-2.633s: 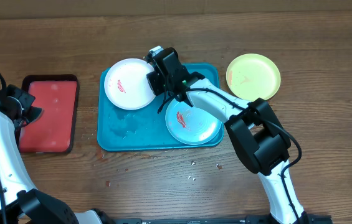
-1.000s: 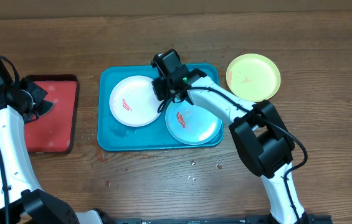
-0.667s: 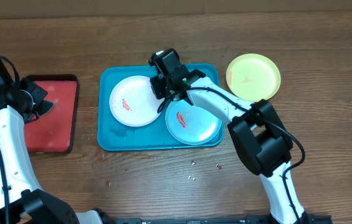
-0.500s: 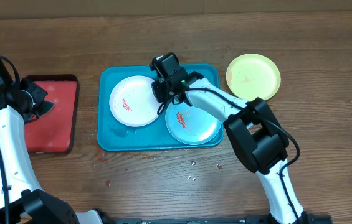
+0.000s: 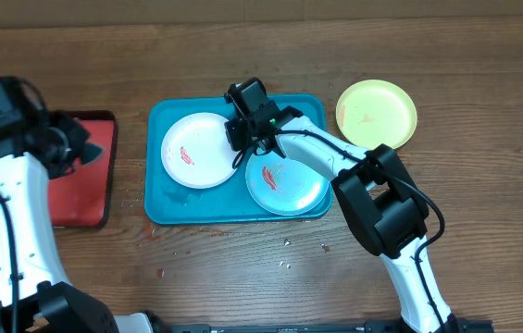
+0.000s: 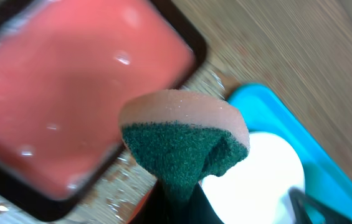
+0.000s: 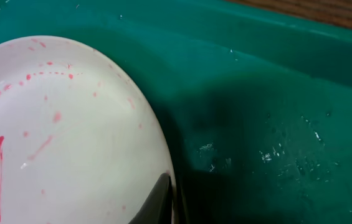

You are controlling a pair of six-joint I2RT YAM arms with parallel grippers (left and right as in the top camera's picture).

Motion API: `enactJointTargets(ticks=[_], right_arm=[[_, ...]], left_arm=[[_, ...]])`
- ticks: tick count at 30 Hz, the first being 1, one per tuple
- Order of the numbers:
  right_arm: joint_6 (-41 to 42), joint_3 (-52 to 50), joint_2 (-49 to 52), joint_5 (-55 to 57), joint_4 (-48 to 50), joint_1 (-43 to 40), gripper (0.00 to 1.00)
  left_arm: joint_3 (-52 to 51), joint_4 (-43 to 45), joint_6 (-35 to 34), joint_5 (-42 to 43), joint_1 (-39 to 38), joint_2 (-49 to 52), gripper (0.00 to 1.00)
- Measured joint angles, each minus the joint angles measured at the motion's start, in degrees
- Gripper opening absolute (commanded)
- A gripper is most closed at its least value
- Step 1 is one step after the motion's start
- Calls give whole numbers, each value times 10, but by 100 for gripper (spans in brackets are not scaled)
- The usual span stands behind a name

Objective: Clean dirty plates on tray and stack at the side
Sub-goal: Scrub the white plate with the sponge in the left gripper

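Right claw [image 7: 168,198] pressed together at the white plate's [image 5: 196,150] rim, left claw [image 5: 74,148] pinching a sponge [image 6: 182,143] above the red tray [image 5: 76,199].
White and blue plate [image 5: 287,185] share the teal tray [image 5: 164,208]; the yellow-green plate [image 5: 376,113] sits apart on the table [image 5: 483,213]; the right arm covers the blue plate's far edge.
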Motion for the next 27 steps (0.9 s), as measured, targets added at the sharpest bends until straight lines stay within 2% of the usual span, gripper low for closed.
enactJointTargets(ticks=[6, 13, 22, 27], right_arm=[[71, 3, 0, -2, -14, 0, 4], [128, 8, 0, -2, -37, 0, 4], [150, 9, 0, -6, -34, 0, 4], [149, 9, 0, -6, -35, 0, 4]], left_arm=[[-8, 17, 0, 11, -101, 34, 4], [-15, 85, 2, 16, -196, 138, 4], [-16, 211, 2, 19, -270, 256, 4], [-16, 245, 2, 22, -284, 287, 4]])
